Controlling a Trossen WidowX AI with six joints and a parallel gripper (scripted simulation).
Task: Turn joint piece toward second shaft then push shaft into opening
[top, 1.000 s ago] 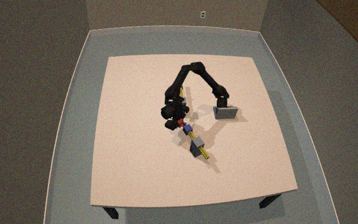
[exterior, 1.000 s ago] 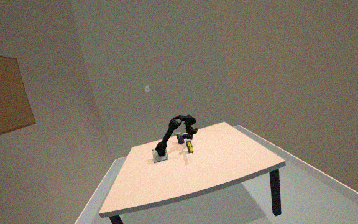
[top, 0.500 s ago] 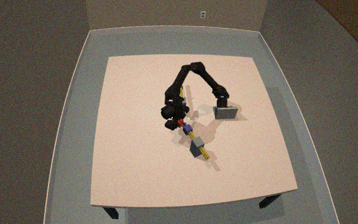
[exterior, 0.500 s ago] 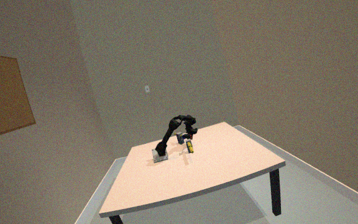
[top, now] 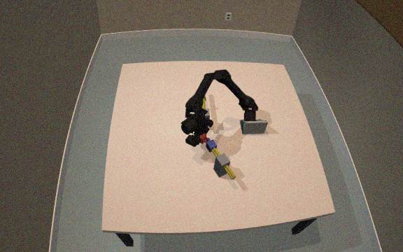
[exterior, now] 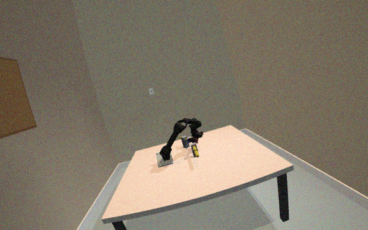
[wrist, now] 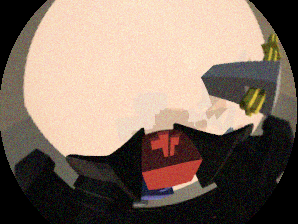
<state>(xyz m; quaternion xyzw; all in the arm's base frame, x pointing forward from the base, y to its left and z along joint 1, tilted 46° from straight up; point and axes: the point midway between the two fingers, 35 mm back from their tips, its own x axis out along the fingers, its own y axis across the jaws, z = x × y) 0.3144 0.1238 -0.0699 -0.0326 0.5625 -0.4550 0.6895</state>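
On the table (top: 159, 196), the tool (top: 201, 137) grips the joint piece (top: 203, 137) beside a block (top: 221, 164).
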